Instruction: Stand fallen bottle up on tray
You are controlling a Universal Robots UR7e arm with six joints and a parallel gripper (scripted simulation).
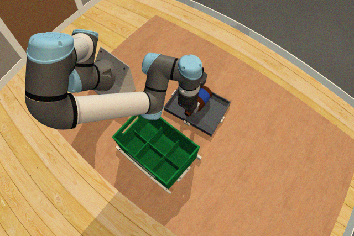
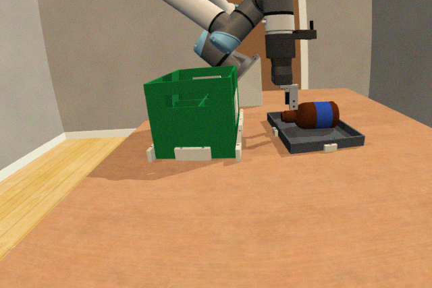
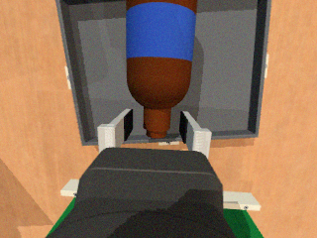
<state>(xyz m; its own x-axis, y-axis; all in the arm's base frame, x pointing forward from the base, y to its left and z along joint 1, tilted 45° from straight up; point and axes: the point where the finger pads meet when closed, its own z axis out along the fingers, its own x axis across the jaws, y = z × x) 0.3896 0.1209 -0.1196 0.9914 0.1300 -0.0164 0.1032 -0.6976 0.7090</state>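
From over here, the crate (image 1: pixel 147 142) (image 2: pixel 195 121) stands upright at the left on the table (image 1: pixel 257 153) (image 2: pixel 216 215), green, with six compartments, pale blocks (image 1: pixel 142 169) (image 2: pixel 192 154) along its foot. To its right, apart from it, the gripper (image 2: pixel 289 107) (image 3: pixel 156 120) points straight down above the tray (image 1: pixel 212 133) (image 2: pixel 324 143) (image 3: pixel 170 141), its fingers spread wide, holding nothing, one on each side of the bottle's neck as the wrist view has it. The bottle (image 1: pixel 203 97) (image 2: pixel 318 114) (image 3: pixel 159 74), brown with a blue label, lies on its side on the dark tray, neck toward the crate.
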